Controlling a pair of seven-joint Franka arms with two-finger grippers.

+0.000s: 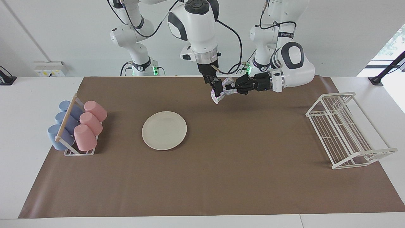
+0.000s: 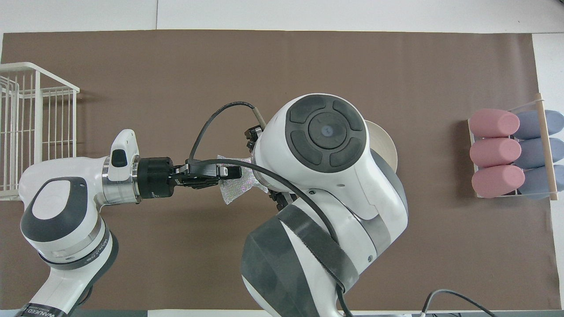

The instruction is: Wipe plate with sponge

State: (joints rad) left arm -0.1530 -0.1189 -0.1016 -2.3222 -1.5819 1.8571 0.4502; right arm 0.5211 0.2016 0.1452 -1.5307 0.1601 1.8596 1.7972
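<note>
Silvery mesh is bunching between the two grippers: the sponge (image 1: 222, 92) is hanging in the air over the brown mat (image 1: 221, 177), pinched in the closed jaws of the left gripper (image 1: 234, 89), which is reaching in sideways from the left arm's end of the counter (image 1: 19, 133). The right gripper (image 1: 217, 91) is pointing down with its jaws standing wide right at the sponge (whether they are touching it I cannot tell). The plate (image 1: 164, 130) is lying flat on the mat, farther from the robots than the sponge and toward the right arm's end, beside the cup rack (image 1: 77, 126). The wire dish rack (image 1: 348, 129) is sitting well apart from the plate, toward the left arm's end
</note>
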